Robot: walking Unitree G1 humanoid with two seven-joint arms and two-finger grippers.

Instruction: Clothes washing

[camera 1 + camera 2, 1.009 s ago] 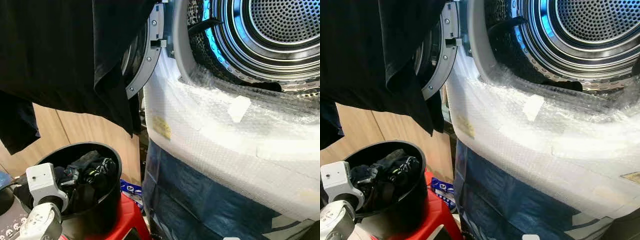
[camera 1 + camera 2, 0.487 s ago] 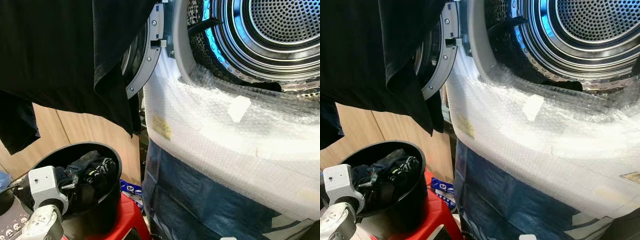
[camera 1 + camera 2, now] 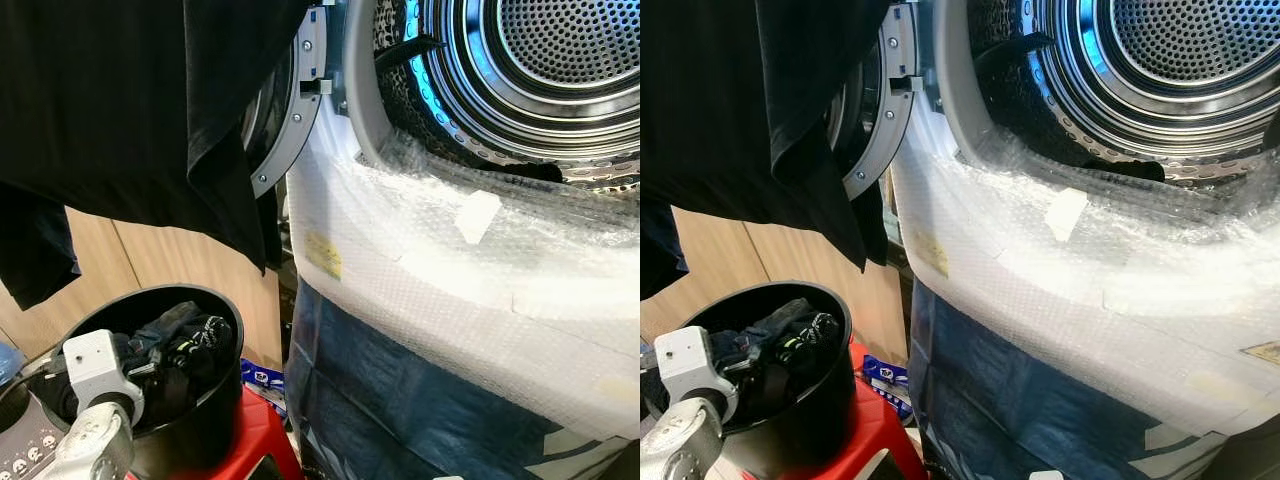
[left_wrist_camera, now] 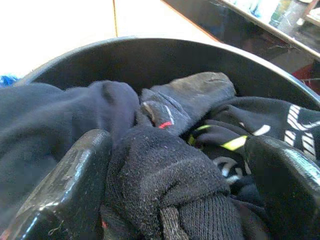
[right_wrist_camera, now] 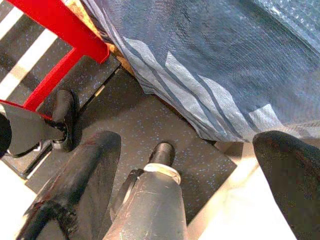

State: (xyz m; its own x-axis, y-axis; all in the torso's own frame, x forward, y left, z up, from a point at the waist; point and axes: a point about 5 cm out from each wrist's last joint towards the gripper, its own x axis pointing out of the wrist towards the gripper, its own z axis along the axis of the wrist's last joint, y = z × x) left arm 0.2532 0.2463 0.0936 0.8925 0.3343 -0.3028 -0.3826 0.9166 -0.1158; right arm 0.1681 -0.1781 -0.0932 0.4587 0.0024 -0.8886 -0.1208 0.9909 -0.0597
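A: The drum is perforated metal, polished and glossy; bubble wrap below looks crinkly, translucent plastic.

B: The socks are matt, fuzzy knit cloth; the bucket is smooth black plastic; the stool glossy red.

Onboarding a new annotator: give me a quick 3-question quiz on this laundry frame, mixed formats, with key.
1. True or false: the washer door is shut.
2. Multiple choice: what sits between the left hand's fingers? A) a bottle B) a dark sock C) a towel
3. Short answer: what holds the laundry, and what does it stand on?

Key:
1. False; it is swung open and the drum shows.
2. B
3. A black bucket on a red stool.
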